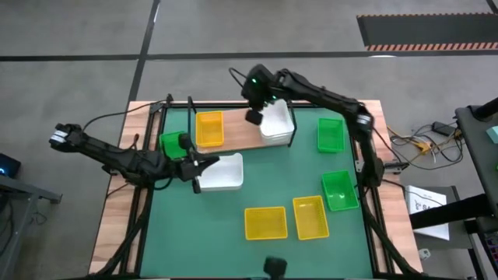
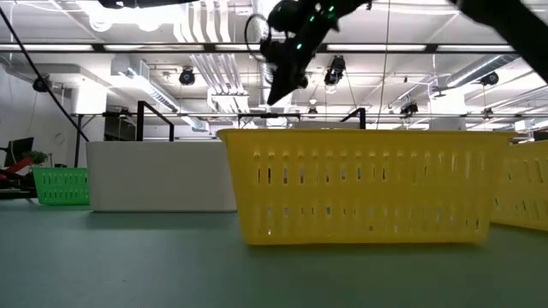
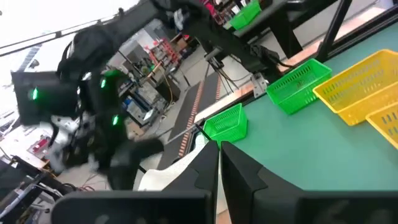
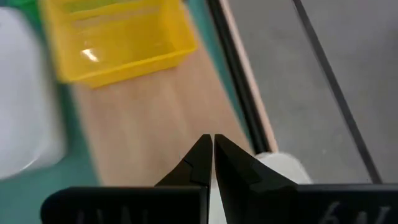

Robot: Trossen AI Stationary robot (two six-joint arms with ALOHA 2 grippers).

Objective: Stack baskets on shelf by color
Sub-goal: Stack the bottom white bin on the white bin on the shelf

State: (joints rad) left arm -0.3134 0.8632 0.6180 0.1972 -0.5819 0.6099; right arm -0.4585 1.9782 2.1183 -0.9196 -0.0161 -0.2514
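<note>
From above, shelf: the wood board lies at the mat's far edge, with a yellow basket and a white stack on it.
From above, loose baskets: one white basket, two yellow baskets and three green baskets sit off the board.
From above, right gripper: hovers over the board between the yellow basket and the white stack.
From above, left gripper: above the loose white basket's far-left corner.
Low view: a yellow basket fills the foreground, the white one behind it.
Left wrist view: fingers pressed together, nothing visibly between them.
Right wrist view: fingers closed and empty above bare wood.
</note>
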